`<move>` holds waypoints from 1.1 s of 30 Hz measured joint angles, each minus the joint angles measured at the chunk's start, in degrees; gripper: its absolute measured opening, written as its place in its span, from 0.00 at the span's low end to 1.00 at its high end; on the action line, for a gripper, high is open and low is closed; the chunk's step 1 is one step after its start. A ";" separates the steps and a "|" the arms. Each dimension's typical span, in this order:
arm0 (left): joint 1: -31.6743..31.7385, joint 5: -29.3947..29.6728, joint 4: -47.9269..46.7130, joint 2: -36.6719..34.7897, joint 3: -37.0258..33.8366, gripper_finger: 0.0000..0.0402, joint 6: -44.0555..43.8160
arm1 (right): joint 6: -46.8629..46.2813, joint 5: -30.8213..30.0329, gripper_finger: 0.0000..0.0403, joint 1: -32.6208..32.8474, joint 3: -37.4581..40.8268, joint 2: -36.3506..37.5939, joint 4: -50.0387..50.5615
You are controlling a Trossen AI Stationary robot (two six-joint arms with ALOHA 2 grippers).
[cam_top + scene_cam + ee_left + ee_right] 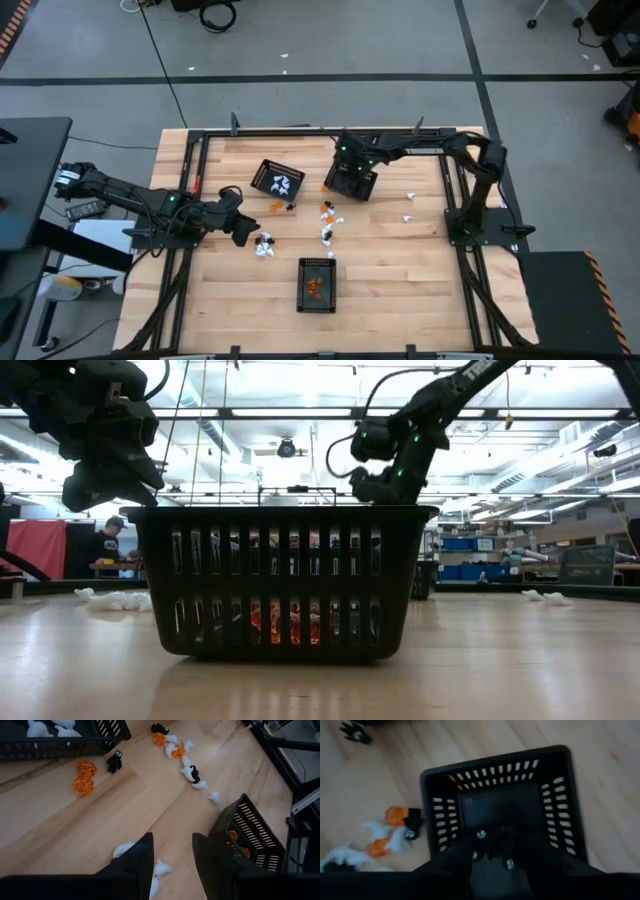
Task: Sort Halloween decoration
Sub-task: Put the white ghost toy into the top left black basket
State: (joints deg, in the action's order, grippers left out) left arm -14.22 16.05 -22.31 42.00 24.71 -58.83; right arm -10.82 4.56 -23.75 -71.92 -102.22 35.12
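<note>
The left jaws (172,857) are seen parted and empty, hovering low over the pale wooden counter (125,815) left of centre in the high view, with small white ghost trinkets (161,868) lying just beneath them. The right jaws (352,172) are held over the black mesh basket at the upper centre (495,800); they are part open, though the fingers are blurred against the dark basket floor, where a few black trinkets with white marks (481,834) are seen.

The Halloween trinkets are spread about. A loose trail of white, orange and black pieces (328,222) is laid across the middle of the counter, between the baskets. Two orange pumpkin pieces (85,777) and a black figure (114,761) lie just beside the basket holding white pieces (277,181), at upper centre-left. Orange pieces are held in the basket at lower centre (317,285). A few white pieces (408,205) lie apart toward the right.

Bare counter is left open along the lower edge and at the lower right, inside the black frame rails (470,270).
</note>
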 joint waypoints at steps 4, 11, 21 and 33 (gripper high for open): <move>0.00 -0.02 -0.26 0.00 0.00 0.35 0.07 | -1.05 -2.04 0.41 2.11 0.36 4.36 2.90; 0.00 -0.02 -0.24 0.00 0.00 0.35 0.07 | -8.85 -5.02 0.41 2.75 11.19 15.59 1.67; 0.00 -0.02 -0.21 0.00 0.00 0.35 0.98 | -26.62 -11.73 0.41 -0.85 26.23 31.72 7.06; 0.00 -0.02 0.01 0.00 0.00 0.35 0.96 | -39.43 -7.31 0.45 -9.81 32.61 26.70 15.81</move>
State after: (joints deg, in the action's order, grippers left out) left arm -14.22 16.03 -22.30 42.00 24.71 -57.87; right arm -50.25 -2.75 -33.55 -39.31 -75.52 50.92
